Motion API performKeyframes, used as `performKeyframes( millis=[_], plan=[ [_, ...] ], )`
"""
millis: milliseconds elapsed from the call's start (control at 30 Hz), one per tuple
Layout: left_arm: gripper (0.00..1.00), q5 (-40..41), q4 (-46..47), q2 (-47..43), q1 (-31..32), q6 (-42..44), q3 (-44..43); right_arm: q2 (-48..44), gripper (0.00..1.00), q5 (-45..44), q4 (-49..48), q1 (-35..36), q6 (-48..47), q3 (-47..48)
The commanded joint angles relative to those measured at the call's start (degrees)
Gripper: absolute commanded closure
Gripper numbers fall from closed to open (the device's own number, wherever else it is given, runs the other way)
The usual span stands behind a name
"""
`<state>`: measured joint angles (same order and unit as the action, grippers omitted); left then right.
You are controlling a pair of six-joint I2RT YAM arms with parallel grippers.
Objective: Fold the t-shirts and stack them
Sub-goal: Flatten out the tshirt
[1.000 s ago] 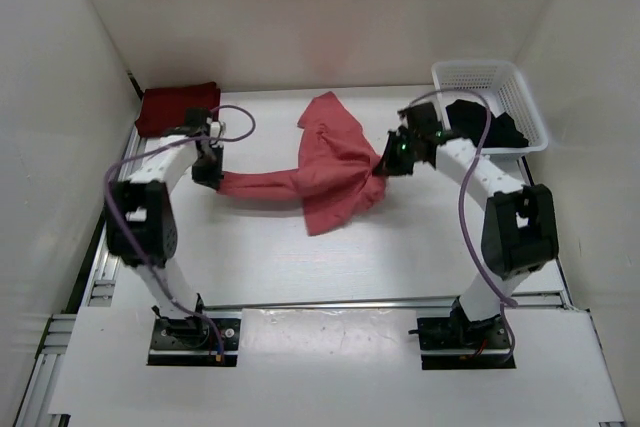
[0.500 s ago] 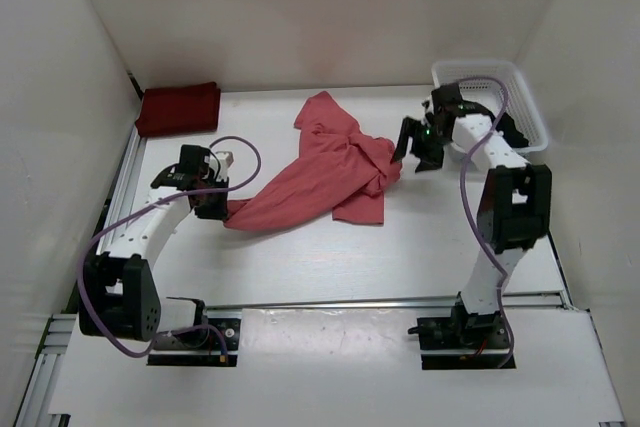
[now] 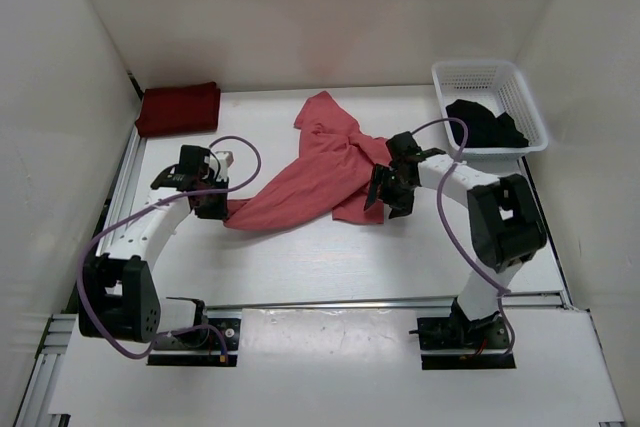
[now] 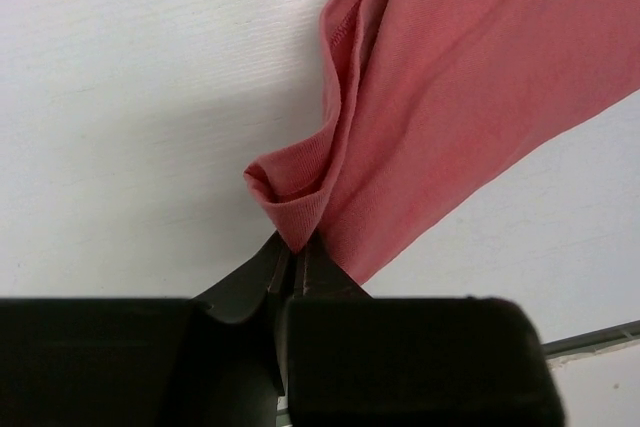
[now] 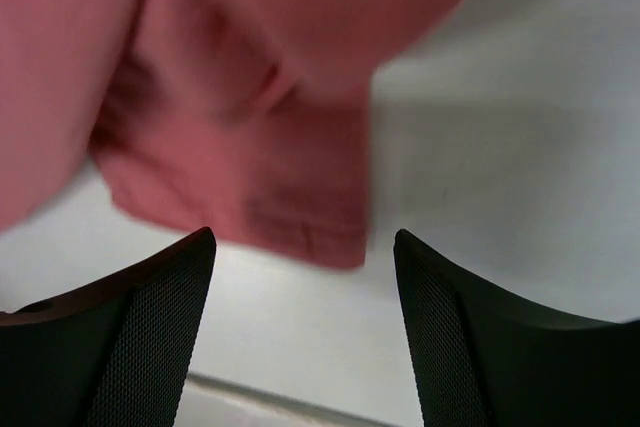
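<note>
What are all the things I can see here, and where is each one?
pink t-shirt: one, salmon pink, spread crumpled in the middle of the table
maroon t-shirt: one, dark red, folded at the far left corner
black t-shirt: one, black, bunched inside the basket
basket: one, white mesh, far right corner
table: one, white, under everything
cables: two, purple, one looping along each arm
left gripper: one, black, shut on a corner of the pink t-shirt
right gripper: one, black, open over the pink t-shirt's right edge, holding nothing
</note>
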<state>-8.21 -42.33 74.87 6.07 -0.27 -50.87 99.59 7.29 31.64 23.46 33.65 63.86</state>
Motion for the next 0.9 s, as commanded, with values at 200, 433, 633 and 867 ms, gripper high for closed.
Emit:
performKeyframes(
  millis=[200, 433, 633, 867],
  plan=[
    [0.85, 0.3, 0.7, -3.3, -0.3, 0.3, 0.2, 7.6, 0.49, -8.9, -1.8, 3.2, 5.1, 2.6],
    [0.85, 0.3, 0.7, -2.9, -2.8, 0.3, -1.3, 2.9, 1.0, -8.4, -5.3, 4.8, 9.2, -0.5],
    [0.88, 5.1, -1.9, 17.5, -5.8, 0.3, -37.9, 12.4, 1.0, -4.8, 9.7, -8.2, 0.0, 56.1],
    [0.88, 11.1, -7.8, 30.8, -6.3, 0.3, -84.6, -1.3, 1.0, 2.8, -3.9, -14.9, 0.1, 57.7]
  ],
)
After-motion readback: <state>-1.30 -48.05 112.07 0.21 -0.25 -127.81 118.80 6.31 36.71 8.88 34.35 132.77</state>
